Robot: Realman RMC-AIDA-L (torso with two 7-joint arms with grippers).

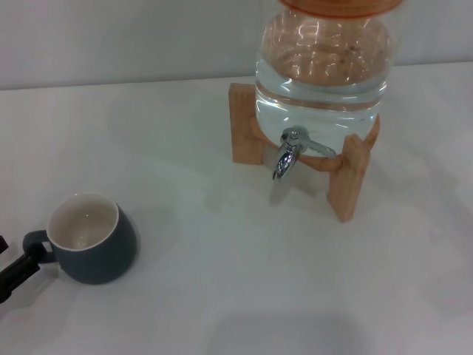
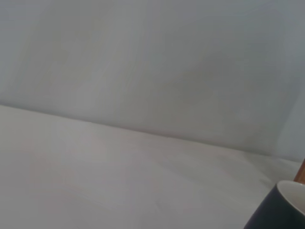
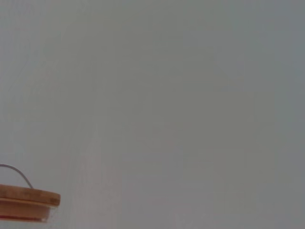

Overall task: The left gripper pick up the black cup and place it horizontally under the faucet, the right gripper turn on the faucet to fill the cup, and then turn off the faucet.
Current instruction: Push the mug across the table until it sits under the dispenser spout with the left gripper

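Note:
The black cup (image 1: 92, 240) stands upright on the white table at the front left, its cream inside showing and its loop handle pointing left. My left gripper (image 1: 15, 257) is at the left edge of the head view, right at the handle; only two black finger parts show, set apart, the lower one touching the handle. The cup's rim also shows in the left wrist view (image 2: 279, 210). The chrome faucet (image 1: 290, 151) sticks out of the glass water jar (image 1: 321, 66), lever pointing right, spout down, no water running. My right gripper is out of view.
The jar sits on a wooden stand (image 1: 347, 177) at the back right, with water in it. Its wooden lid shows in the right wrist view (image 3: 26, 200). A pale wall runs behind the white table (image 1: 244, 281).

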